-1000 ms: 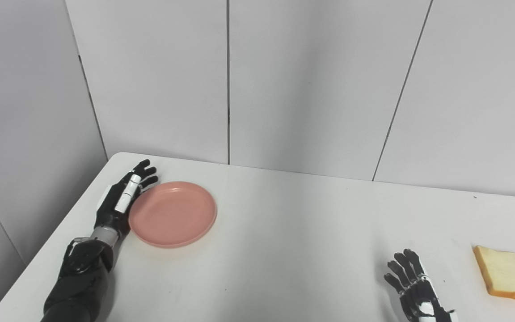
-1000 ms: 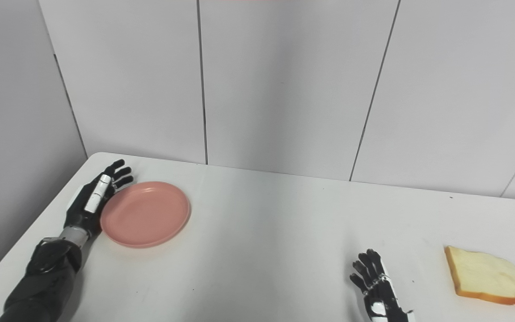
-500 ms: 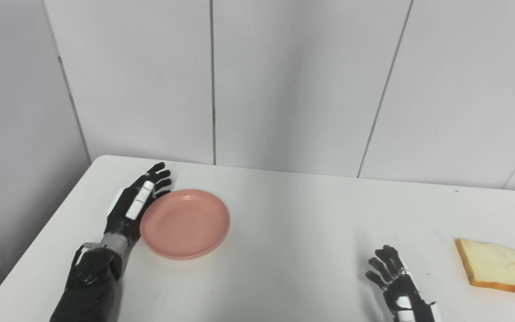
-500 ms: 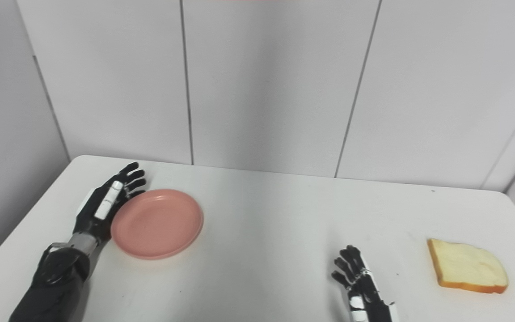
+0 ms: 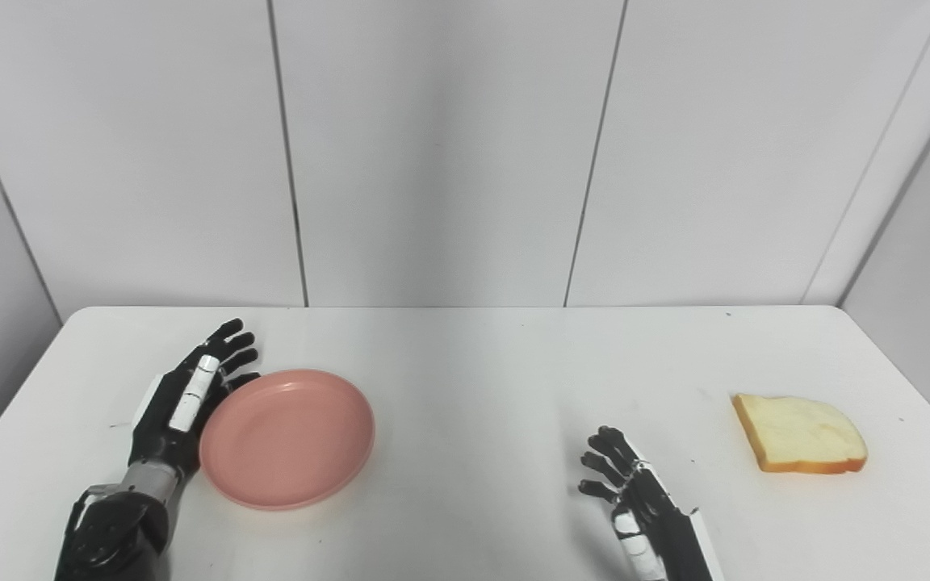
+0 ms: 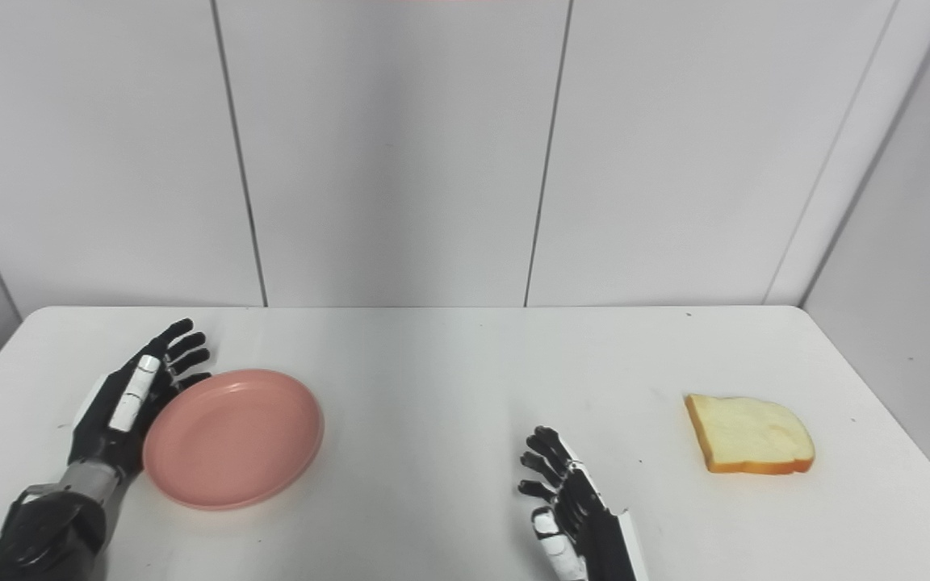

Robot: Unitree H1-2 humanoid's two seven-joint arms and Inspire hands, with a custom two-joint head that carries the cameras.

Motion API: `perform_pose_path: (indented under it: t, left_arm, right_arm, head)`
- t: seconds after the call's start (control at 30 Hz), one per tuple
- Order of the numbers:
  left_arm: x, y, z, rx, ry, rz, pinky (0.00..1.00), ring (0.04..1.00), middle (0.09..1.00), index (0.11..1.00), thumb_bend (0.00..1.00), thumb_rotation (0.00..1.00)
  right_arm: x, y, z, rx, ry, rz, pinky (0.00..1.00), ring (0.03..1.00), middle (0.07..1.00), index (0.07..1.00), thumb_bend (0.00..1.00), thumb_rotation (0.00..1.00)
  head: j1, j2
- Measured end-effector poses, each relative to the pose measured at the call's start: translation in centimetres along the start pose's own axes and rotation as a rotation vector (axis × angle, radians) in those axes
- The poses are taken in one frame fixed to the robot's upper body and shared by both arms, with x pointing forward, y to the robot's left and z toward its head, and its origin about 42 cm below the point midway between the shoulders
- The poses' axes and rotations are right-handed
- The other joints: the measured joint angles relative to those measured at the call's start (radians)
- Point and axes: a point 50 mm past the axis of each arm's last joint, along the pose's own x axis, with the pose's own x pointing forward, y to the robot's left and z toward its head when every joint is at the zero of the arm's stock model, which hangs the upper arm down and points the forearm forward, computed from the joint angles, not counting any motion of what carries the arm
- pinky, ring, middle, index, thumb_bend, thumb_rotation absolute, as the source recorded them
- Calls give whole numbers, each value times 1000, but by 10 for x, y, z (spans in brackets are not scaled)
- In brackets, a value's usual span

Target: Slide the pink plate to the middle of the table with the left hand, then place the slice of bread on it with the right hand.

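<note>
Table (image 5: 465, 379): white rectangular tabletop; middle is bare.
Plate (image 5: 287, 436): round pink plastic plate, left of middle.
Bread (image 5: 800, 421): pale crusted slice, far right, well apart.
Left hand (image 5: 186, 395): fingers spread, flat against plate's left rim; push steadily rightward, low.
Right hand (image 5: 634, 504): fingers apart, empty, waiting.

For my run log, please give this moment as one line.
step: slide plate | left hand: open, against left rim of pink plate | right hand: open, waiting | slice of bread: on table, right side
</note>
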Motion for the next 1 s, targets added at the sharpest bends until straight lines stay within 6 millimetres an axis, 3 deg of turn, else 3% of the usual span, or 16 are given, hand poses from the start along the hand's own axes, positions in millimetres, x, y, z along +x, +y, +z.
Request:
perform_pose_path:
  t: [0.1,0.27,0.4,0.8,1.0]
  left_arm:
    - [0,-5,-1,-10,9,-14,761,862,857,833,805,783]
    - [0,-10,-2,-13,12,-29,780,859,861,829,820,797]
    - [0,-15,-2,-10,13,-40,851,864,863,826,821,801]
    - [-7,-56,-2,-64,31,-41,991,898,869,842,805,794]
    - [-14,-80,3,-109,67,-46,1000,889,863,843,795,812]
  right_arm:
    - [0,1,0,-17,0,0,733,822,864,867,780,829]
    - [1,3,0,-18,-2,-10,726,813,858,857,788,806]
    - [1,4,1,-24,-4,-7,723,806,854,854,784,797]
    - [2,11,3,-48,-12,-3,727,805,862,855,758,780]
    - [3,14,4,-48,-14,-5,748,813,872,863,756,783]
  head:
    - [-21,2]
    - [-57,11]
    - [-81,18]
    - [-141,35]
    - [-160,44]
